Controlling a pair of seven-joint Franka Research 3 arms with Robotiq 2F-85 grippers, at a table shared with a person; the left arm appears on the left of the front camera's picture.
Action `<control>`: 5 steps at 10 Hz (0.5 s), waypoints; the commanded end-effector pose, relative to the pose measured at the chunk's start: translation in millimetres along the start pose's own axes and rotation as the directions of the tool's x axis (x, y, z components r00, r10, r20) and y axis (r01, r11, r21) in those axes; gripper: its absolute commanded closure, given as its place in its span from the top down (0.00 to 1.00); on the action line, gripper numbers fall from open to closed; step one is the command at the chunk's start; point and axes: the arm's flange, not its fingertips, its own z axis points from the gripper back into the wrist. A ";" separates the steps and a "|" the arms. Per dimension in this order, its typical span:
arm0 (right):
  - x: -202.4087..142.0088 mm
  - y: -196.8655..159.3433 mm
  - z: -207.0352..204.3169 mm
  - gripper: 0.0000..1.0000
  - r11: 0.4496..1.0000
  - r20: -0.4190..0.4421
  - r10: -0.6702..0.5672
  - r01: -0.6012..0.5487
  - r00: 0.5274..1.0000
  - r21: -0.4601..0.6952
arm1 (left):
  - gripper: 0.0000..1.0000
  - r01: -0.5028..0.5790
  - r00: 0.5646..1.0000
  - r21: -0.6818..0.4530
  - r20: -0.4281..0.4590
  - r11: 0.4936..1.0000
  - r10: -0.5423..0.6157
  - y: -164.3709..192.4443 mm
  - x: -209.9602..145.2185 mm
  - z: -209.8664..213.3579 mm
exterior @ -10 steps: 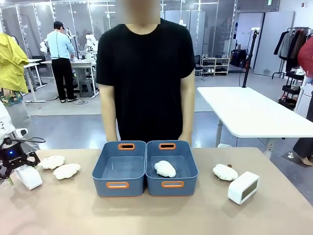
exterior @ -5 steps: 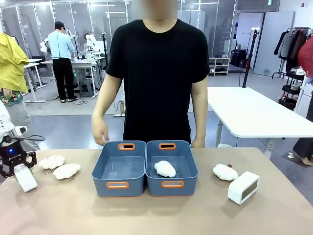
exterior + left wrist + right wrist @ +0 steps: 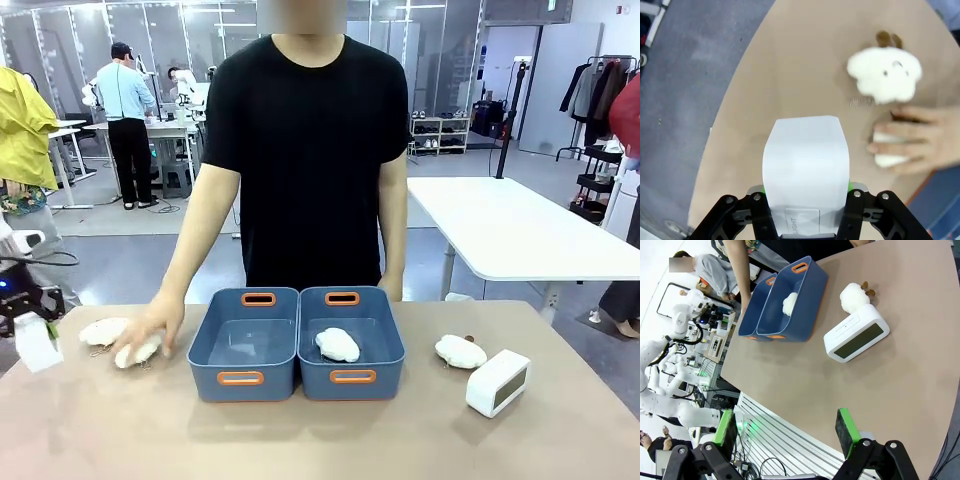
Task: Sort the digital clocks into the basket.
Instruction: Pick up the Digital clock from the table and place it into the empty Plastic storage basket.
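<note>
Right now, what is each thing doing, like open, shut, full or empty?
Left gripper: shut on a digital clock.
Right gripper: open, empty.
Other digital clock: untouched on the table.
Left basket: empty.
Right basket: holds one plush toy.
Person's hand: resting on a second plush toy.

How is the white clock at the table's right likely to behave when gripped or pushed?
The clock looks like a rigid plastic shell: probably stiff and light. Its smooth, rounded corners may slip in a loose pinch. Standing on edge, it might tip if pushed.
</note>
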 end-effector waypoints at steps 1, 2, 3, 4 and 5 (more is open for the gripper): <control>-0.3 1.1 -0.6 1.00 1.000 0.001 0.006 -0.006 1.000 0.008 | 0.00 0.077 0.997 -0.020 -0.029 0.997 -0.077 28.8 -25.0 22.0; -0.3 1.1 -0.6 1.00 1.000 0.001 0.006 -0.006 1.000 0.008 | 0.00 0.000 1.000 0.000 0.000 1.000 0.000 0.0 0.0 0.0; -0.3 1.1 -0.6 1.00 1.000 0.001 0.006 -0.006 1.000 0.008 | 0.00 0.000 1.000 0.000 0.000 1.000 0.000 0.0 0.0 0.0; -0.3 1.1 -0.6 1.00 1.000 0.001 0.006 -0.006 1.000 0.008 | 0.00 0.000 1.000 0.000 0.000 1.000 0.000 0.0 0.0 0.0; -0.3 1.1 -0.6 1.00 1.000 0.001 0.006 -0.006 1.000 0.008 | 0.00 0.000 1.000 0.000 0.000 1.000 0.000 0.0 0.0 0.0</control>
